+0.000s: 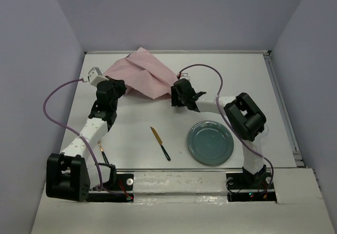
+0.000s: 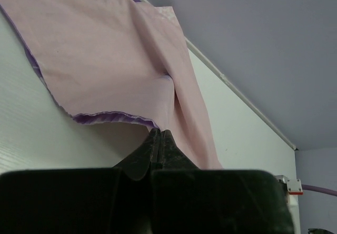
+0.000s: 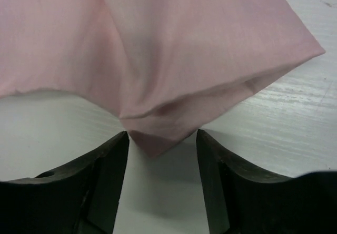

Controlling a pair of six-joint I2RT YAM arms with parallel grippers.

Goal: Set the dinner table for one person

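L tool (image 2: 160,133) pressed together, pinching pink cloth (image 2: 116,60) edge; R tool (image 3: 162,136) spread, cloth corner btwn its fingers (image 3: 105,176), over counter (image 1: 253,76).

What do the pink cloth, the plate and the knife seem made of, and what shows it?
Pink cloth: thin woven fabric, matte; it folds and drapes. Plate: likely glazed ceramic or plastic; smooth grey-green face with faint sheen. Knife: golden blade, dark handle; material too small to tell.

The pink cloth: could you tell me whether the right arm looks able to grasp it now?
Probably yes: the right gripper stands open with a corner of the pink cloth between its fingers.
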